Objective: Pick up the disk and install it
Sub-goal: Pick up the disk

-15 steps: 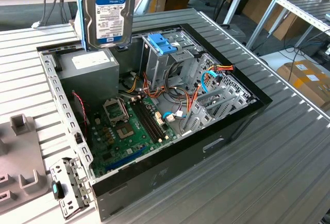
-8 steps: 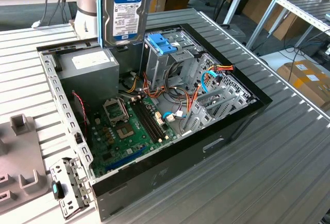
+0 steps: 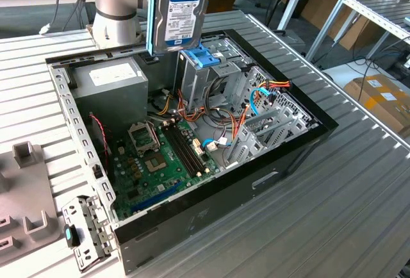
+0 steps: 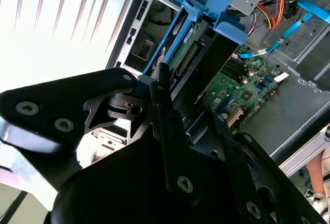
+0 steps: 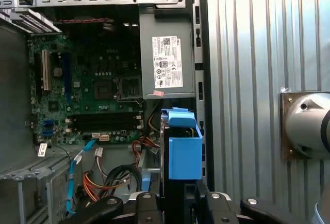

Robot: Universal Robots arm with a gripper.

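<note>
Between the fingers of the black pincer (image 5: 178, 201), clamped edge-on, hangs the disk (image 3: 181, 14), a flat rectangular dark hard drive framed by bright blue plastic rails. The pincer is clenched on the disk's upper end, and the disk reaches straight down from it, upright. Close beneath its lower end stands a tall grey metal drive bay (image 3: 192, 79) topped by a blue plastic clip (image 3: 202, 57). Farther below the pincer lies an open black computer case (image 3: 304, 143) with a green circuit board (image 3: 160, 157), resting on the ribbed grey metal worktop (image 3: 346, 207).
</note>
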